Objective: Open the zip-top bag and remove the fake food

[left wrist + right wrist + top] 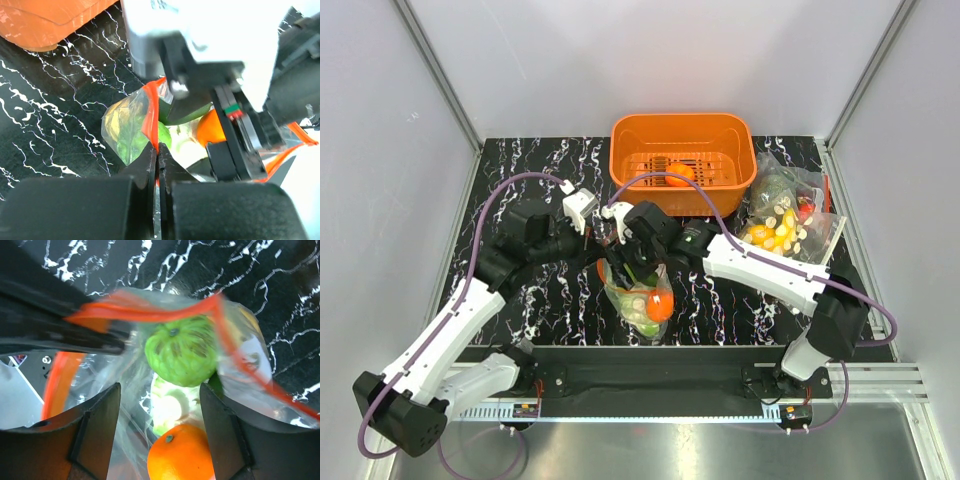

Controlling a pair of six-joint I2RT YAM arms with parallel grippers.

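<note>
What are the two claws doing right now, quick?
Left gripper: closed, pinching the zip-top bag by its red-orange strip.
Right gripper: open, at the bag's mouth.

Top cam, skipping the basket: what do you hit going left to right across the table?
left gripper → zip-top bag → bag of yellow pieces
</note>
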